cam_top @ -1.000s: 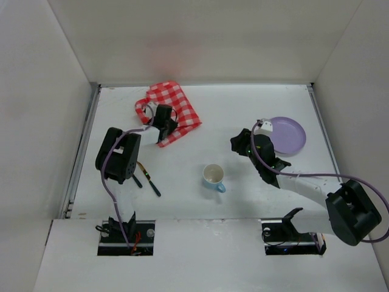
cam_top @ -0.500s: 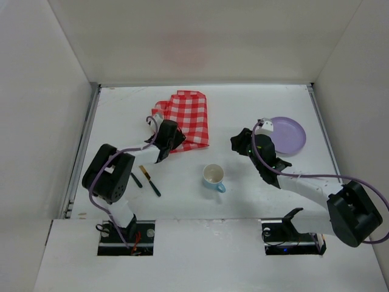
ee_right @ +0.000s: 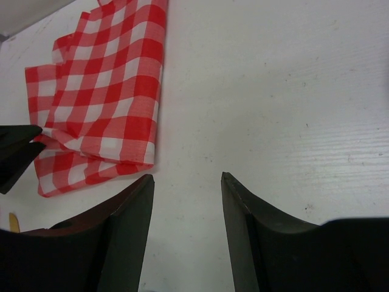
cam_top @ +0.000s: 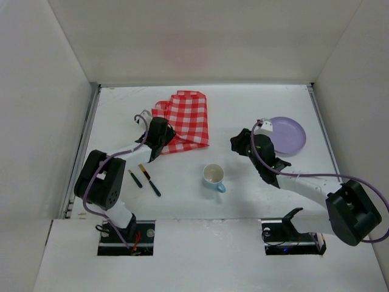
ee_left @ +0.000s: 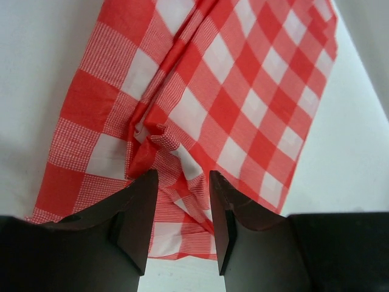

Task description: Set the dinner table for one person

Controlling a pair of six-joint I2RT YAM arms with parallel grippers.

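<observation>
Two thin dark sticks point(cam_top: 149, 180) are lying side by side at the near left of the big white surface point(cam_top: 243, 103). It is spreading out under everything, between its grey side rails. One small blue cup point(cam_top: 213, 176) is standing upright near the middle. The right gripper point(ee_right: 187, 176) is hovering over a bare part of the surface with its fingers wide apart. A purple plate point(cam_top: 292, 135) is sitting beside that arm's wrist. The left gripper point(ee_left: 180, 176) is hanging low over the near edge of the rumpled red-and-white checked cloth point(ee_left: 243, 91), its fingers a little apart.
</observation>
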